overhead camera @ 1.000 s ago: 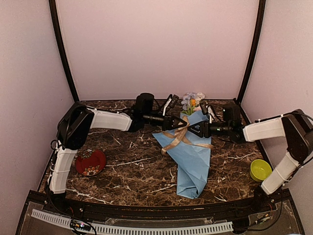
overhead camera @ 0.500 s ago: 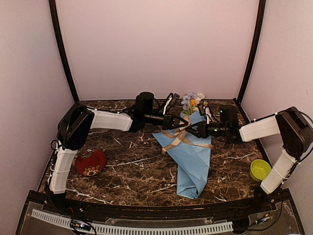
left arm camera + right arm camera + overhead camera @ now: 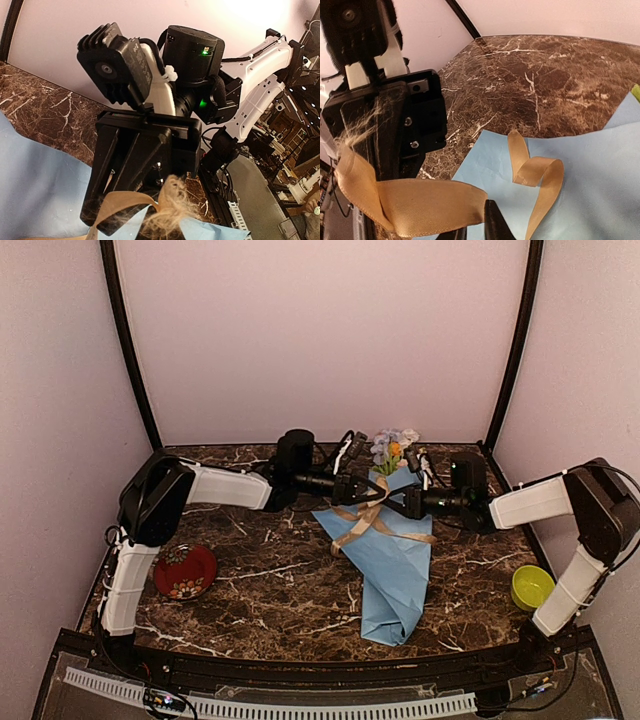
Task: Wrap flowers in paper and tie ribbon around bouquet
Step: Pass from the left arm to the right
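You're tying the ribbon (image 3: 430, 200): left end effector (image 3: 352, 490) is clamping it shut, right end effector (image 3: 393, 502) grip unclear, likely needing a 3 o'clock pull.

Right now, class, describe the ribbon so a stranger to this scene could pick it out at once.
On the dark marble table, find the long light-blue paper cone in the middle, flower heads at its far end. Across its upper part lies the ribbon: a narrow tan strip, far thinner than the blue paper.
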